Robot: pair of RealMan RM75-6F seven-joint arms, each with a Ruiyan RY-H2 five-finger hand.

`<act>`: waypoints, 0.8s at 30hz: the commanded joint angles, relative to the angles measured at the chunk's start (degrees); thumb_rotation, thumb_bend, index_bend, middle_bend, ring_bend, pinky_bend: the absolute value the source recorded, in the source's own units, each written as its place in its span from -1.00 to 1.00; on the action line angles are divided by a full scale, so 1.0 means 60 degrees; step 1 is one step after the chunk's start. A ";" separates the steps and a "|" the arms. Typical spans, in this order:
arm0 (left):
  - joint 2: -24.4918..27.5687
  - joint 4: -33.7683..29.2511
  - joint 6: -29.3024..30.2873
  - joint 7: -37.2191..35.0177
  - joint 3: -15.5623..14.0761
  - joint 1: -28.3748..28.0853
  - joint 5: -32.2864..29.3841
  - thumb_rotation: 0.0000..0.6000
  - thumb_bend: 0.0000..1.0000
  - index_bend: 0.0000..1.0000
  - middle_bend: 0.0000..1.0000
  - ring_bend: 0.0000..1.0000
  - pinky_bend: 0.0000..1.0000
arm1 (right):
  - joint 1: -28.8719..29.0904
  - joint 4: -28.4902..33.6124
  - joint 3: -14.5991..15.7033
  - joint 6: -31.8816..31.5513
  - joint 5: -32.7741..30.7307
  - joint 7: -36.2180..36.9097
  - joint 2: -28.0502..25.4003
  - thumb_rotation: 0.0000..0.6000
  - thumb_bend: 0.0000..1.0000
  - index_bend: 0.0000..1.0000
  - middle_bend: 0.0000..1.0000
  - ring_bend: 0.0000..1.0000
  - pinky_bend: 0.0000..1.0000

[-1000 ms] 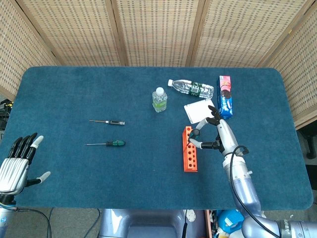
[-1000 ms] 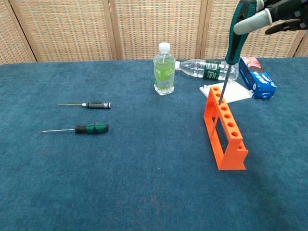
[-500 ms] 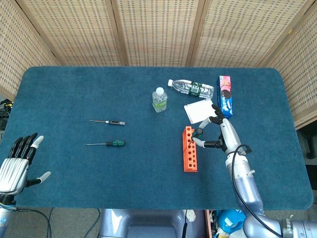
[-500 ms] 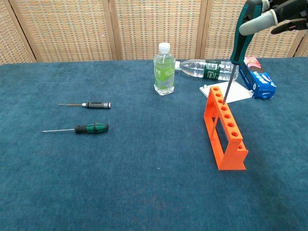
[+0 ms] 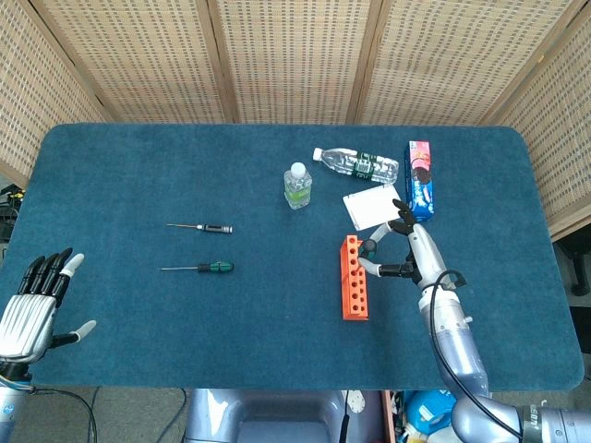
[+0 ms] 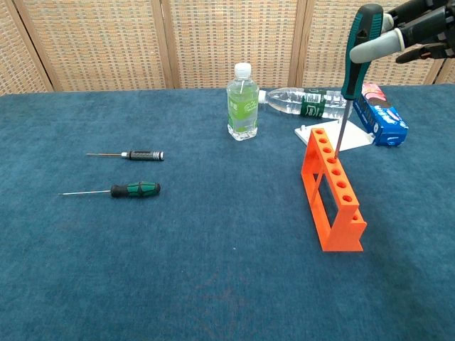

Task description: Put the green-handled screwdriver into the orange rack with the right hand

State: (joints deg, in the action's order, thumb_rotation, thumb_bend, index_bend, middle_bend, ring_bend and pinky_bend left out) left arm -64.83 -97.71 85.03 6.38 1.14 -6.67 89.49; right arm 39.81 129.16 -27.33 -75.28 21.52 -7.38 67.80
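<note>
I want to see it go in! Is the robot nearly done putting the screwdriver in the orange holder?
Nearly. Done: the right hand holds the green-handled screwdriver upright above the orange rack. Happening now: its tip hangs just over the holes near the rack's middle; whether it has entered one is hard to tell. Left: lower it in and let go. The left hand rests open at the table's edge.

Green-handled screwdriver upright, tip seemingly entering orange rack.
</note>
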 commanded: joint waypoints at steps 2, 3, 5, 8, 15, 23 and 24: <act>0.0000 0.0007 0.0009 -0.0005 0.0004 0.0000 0.0001 1.00 -1.00 -1.00 -1.00 -1.00 -1.00 | 0.0035 0.0076 -0.0023 -0.0124 0.0060 -0.0064 0.0018 1.00 -0.62 0.29 -1.00 -1.00 -1.00; -0.0001 0.0013 0.0012 -0.0007 0.0008 0.0001 -0.0004 1.00 -1.00 -1.00 -1.00 -1.00 -1.00 | 0.0043 0.0098 -0.0032 -0.0152 0.0058 -0.0070 0.0028 1.00 -0.62 0.29 -1.00 -1.00 -1.00; 0.0001 0.0021 0.0021 -0.0014 0.0007 0.0009 -0.0011 1.00 -1.00 -1.00 -1.00 -1.00 -1.00 | 0.0042 0.0147 -0.0054 -0.0196 0.0056 -0.0051 0.0045 1.00 -0.62 0.29 -1.00 -1.00 -1.00; 0.0014 0.0022 0.0052 -0.0025 0.0006 0.0024 -0.0005 1.00 -1.00 -1.00 -1.00 -1.00 -1.00 | 0.0058 0.0180 -0.0021 -0.0230 0.0075 -0.0081 0.0095 1.00 -0.62 0.29 -1.00 -1.00 -1.00; 0.0022 0.0010 0.0070 -0.0040 0.0017 0.0028 -0.0006 1.00 -1.00 -1.00 -1.00 -1.00 -1.00 | 0.0106 0.0219 0.0017 -0.0305 0.0128 -0.0165 0.0183 1.00 -0.62 0.29 -1.00 -1.00 -1.00; 0.0005 0.0013 0.0067 -0.0007 -0.0002 0.0024 0.0033 1.00 -1.00 -1.00 -1.00 -1.00 -1.00 | 0.0082 0.0171 0.0114 -0.0343 0.0125 -0.0167 0.0310 1.00 -0.62 0.29 -1.00 -1.00 -1.00; 0.0004 0.0012 0.0064 0.0001 -0.0007 0.0024 0.0038 1.00 -1.00 -1.00 -1.00 -1.00 -1.00 | 0.0069 0.0119 0.0142 -0.0310 0.0127 -0.0141 0.0342 1.00 -0.62 0.29 -1.00 -1.00 -1.00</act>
State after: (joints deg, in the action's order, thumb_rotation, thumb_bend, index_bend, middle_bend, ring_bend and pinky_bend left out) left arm -64.81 -97.63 85.42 6.38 1.10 -6.53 89.72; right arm 40.31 130.10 -26.64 -77.32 22.29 -8.37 69.68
